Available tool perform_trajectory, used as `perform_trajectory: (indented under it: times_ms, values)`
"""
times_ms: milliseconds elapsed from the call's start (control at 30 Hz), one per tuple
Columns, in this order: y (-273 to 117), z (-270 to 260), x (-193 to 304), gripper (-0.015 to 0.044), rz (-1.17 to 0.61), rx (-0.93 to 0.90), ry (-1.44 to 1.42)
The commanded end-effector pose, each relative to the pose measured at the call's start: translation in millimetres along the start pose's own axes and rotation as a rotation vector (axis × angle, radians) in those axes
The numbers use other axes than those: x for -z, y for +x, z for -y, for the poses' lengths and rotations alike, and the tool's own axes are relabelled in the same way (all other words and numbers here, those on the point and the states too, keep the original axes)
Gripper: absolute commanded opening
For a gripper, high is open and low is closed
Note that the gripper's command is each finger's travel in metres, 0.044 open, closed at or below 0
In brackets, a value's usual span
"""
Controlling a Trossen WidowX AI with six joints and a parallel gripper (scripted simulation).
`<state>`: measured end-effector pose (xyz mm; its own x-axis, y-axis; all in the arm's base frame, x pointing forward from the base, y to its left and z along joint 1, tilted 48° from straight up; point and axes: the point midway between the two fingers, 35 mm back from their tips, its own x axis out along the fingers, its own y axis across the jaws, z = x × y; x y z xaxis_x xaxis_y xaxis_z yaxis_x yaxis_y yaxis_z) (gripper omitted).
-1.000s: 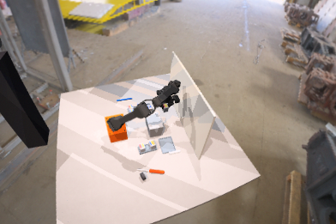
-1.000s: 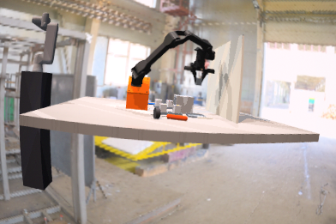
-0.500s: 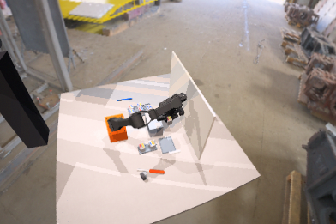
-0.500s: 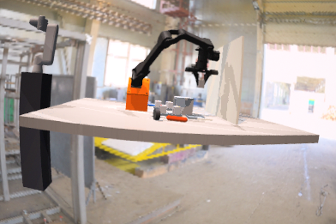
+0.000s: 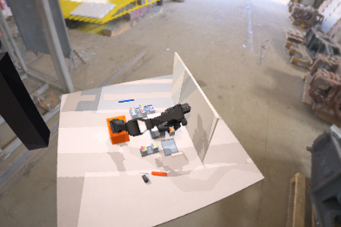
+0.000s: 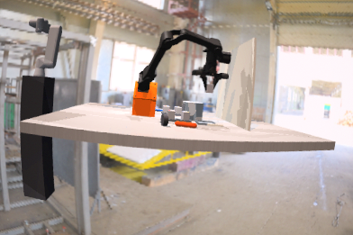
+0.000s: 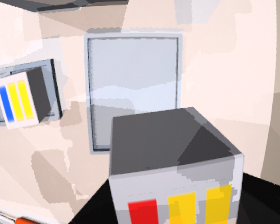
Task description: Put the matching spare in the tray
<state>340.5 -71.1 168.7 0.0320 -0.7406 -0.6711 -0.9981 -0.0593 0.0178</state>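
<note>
My gripper (image 5: 171, 131) (image 6: 210, 88) (image 7: 163, 179) is shut on a spare (image 5: 171, 130) (image 6: 210, 87) (image 7: 176, 142), a pale block with a dark grey side and one red and two yellow stripes. It is held well above the table. The grey tray (image 5: 170, 147) (image 7: 133, 70) lies beyond the spare in the wrist view, its visible part bare and its lower right corner hidden. Another spare (image 7: 13, 102), striped blue, yellow, yellow, sits in a rack left of the tray. The mounted unit (image 6: 193, 110) is a grey box; its back code cannot be read now.
A near rack (image 5: 149, 151) and a far rack (image 5: 139, 114) hold spares. An upright panel (image 5: 196, 110) (image 6: 240, 87) stands beside the arm. A red-orange screwdriver (image 5: 159, 174) (image 6: 185, 124), a small dark object (image 5: 145, 178) (image 6: 165, 119) and a blue stick (image 5: 126, 100) lie on the table.
</note>
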Motion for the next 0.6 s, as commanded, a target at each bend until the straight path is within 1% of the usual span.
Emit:
perform_trajectory:
  times_ms: [0, 567]
  values:
    - [2.8, -0.7, 2.1, 0.0, -0.004, 0.0, -0.005]
    - [19.7, 2.8, 1.0, 0.0, 0.001, 0.0, -0.005]
